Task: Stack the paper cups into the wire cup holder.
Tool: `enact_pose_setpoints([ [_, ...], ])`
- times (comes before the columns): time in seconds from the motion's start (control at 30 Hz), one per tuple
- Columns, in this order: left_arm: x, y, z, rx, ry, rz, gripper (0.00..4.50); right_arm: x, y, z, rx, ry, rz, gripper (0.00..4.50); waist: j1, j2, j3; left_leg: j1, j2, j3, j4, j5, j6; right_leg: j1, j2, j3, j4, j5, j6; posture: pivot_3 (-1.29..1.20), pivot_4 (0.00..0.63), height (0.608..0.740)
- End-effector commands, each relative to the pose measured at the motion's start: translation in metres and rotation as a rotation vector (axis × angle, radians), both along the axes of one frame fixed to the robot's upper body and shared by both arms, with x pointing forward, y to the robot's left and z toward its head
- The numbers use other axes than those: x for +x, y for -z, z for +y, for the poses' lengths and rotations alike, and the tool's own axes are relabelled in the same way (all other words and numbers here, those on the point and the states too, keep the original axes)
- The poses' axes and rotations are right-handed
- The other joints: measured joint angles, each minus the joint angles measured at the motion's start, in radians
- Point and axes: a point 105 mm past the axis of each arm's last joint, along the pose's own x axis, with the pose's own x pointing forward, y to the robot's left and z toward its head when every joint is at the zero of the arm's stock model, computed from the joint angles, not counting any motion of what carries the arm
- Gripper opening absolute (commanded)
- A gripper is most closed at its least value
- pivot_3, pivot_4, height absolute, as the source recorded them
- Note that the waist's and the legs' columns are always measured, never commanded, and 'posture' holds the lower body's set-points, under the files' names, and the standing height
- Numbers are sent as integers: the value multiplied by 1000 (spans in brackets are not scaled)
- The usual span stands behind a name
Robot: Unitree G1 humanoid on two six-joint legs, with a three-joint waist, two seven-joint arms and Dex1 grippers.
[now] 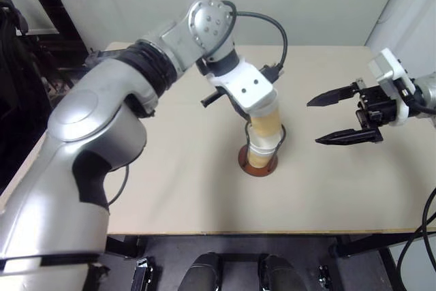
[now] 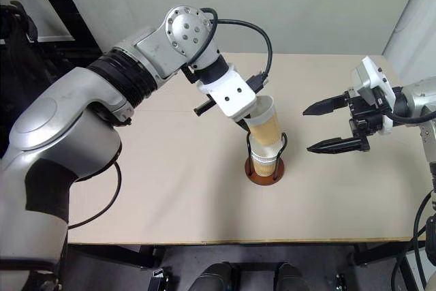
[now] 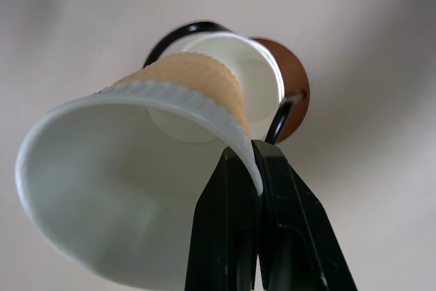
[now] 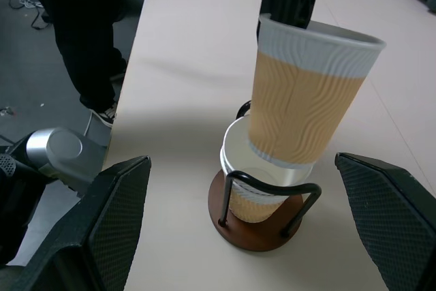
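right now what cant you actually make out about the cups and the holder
- How many paper cups sit in the wire cup holder: the held cup in the left gripper covers part of the mouth of the cup below in every view.
- Whether the held cup's bottom touches the one below: its own body hides the contact.
- The person beside the table, right wrist view: cut off by the top edge.

My head cameras look forward and down from above the near edge of the table (image 1: 170,189), taking in nearly its whole top, far edge included. My left wrist camera looks steeply down along my left gripper (image 3: 257,168), very close to the wire cup holder (image 3: 294,83). My right wrist camera faces across the table from farther off, sharing that holder with the others.
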Motion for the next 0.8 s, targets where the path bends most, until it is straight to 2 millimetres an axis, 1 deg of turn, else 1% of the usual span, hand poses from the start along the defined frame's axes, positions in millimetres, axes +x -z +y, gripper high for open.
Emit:
enact_pose_setpoints([
  [0.03,-1,-9,1,14,24,-36,33,-5,-12,2,13,-20,-47,4500,0,0,0,0,0,0,0,0,0,0,0,0,0,0,0,0,150,740],
  [0.23,-2,-8,1,19,32,-33,33,-4,-12,2,13,-18,-50,4500,0,0,0,0,0,0,0,-1,0,0,0,0,0,-1,1,0,150,740],
  [0.57,-10,-3,-6,20,73,1,33,-4,-12,3,18,-12,-58,4500,0,0,0,0,0,0,0,-2,-1,0,0,0,-1,-1,1,0,150,740],
  [0.8,-10,1,-7,40,83,1,33,-6,-10,3,26,-2,-58,4500,0,0,0,0,0,0,0,-2,-1,0,0,0,-1,-1,1,0,150,740],
])
